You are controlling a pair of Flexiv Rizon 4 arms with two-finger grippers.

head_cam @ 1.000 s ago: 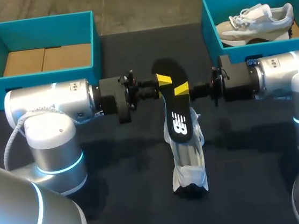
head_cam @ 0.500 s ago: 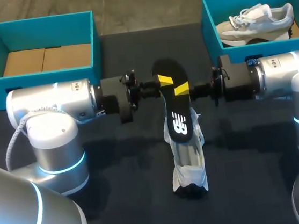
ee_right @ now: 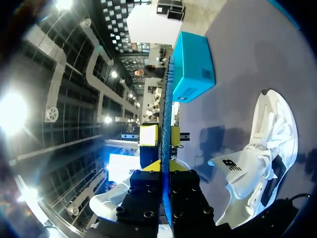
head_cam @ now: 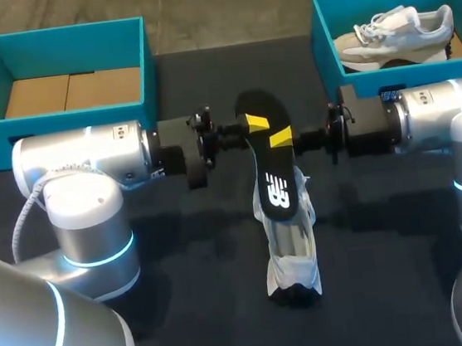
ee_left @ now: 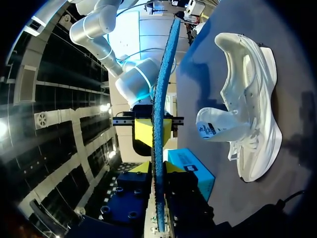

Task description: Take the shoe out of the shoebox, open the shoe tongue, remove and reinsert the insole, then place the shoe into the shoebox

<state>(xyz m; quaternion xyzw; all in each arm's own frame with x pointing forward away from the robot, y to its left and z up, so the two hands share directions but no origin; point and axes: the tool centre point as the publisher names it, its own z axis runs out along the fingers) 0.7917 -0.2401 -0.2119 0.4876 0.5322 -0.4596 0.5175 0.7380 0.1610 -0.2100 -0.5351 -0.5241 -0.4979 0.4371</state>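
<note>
My left arm [head_cam: 88,160] has nudged inward. Left gripper [head_cam: 250,123] and right gripper [head_cam: 282,138] both clamp the insole [head_cam: 272,181] above the shoe [head_cam: 292,254]. Insole looks fully out, I think. Reinserting and boxing remain.

Insole [head_cam: 271,168] black, underside blue; shoe [head_cam: 293,254] white; left shoebox [head_cam: 66,40] and right shoebox [head_cam: 324,37] teal; table [head_cam: 221,308] black.

There are two teal shoeboxes, the left shoebox [head_cam: 48,35] and the right shoebox [head_cam: 326,41]. There are two white sneakers, the table sneaker [head_cam: 293,245] and the boxed sneaker [head_cam: 395,33]. One black insole [head_cam: 269,156] shows. Two arms bear one gripper each, the left gripper [head_cam: 246,126] and the right gripper [head_cam: 287,138]. Two brown cardboard panels [head_cam: 36,95] line the left shoebox.
</note>
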